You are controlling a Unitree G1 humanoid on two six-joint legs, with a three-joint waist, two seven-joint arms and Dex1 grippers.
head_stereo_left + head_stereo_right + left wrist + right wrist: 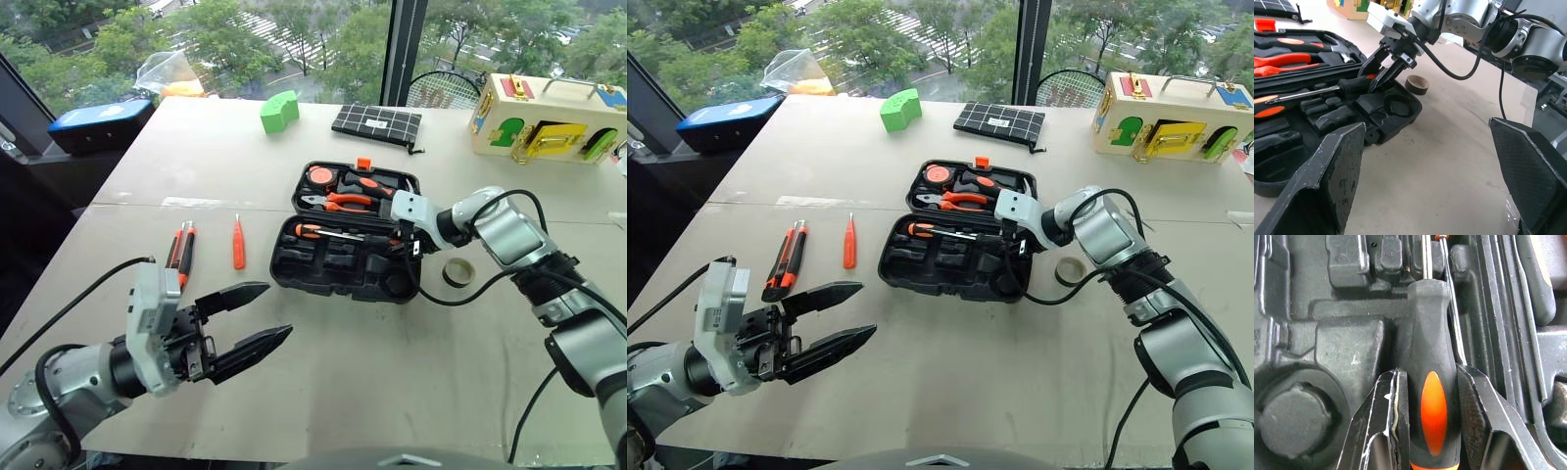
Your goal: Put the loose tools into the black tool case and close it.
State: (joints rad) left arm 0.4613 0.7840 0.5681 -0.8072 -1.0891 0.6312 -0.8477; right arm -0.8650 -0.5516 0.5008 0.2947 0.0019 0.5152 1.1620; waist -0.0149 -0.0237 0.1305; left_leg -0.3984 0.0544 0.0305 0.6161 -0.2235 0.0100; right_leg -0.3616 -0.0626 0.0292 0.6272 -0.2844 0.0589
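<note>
Nearest to us the left gripper [257, 316] hangs above the bare front of the table [392, 392], fingers spread wide apart with nothing between them, pointing toward the case. Just beyond it, on the left side of the table, we see two slim orange-and-black flat tools [182, 252] lying side by side and touching, and beside them a small all-orange screwdriver [238, 245], apart from the pair. Mid-table sits the black tool case [333, 269], lid open and lying flat, orange latch [363, 164] at the far edge of the lid. The right gripper [1432, 431] reaches into the near half of the case from the right and is clamped on the handle of a black-and-orange screwdriver [1431, 387], one finger on each side of the grip; the metal shaft runs along a slot toward the case's left end. We note a second thin shaft lying right beside it. The near half has mostly bare moulded slots and a round recess [1398, 106] near the gripper. The far half holds orange-handled pliers [343, 201] and a round orange tape measure [318, 176]. A small dark roll [458, 271] lies on the table just to the right of the case, not touching it. Farther back we see a green block [280, 111], a flat black gridded pouch [377, 123], a blue-lidded dark box [98, 122] at the far left and a wooden latch box [549, 117] at the far right.
</note>
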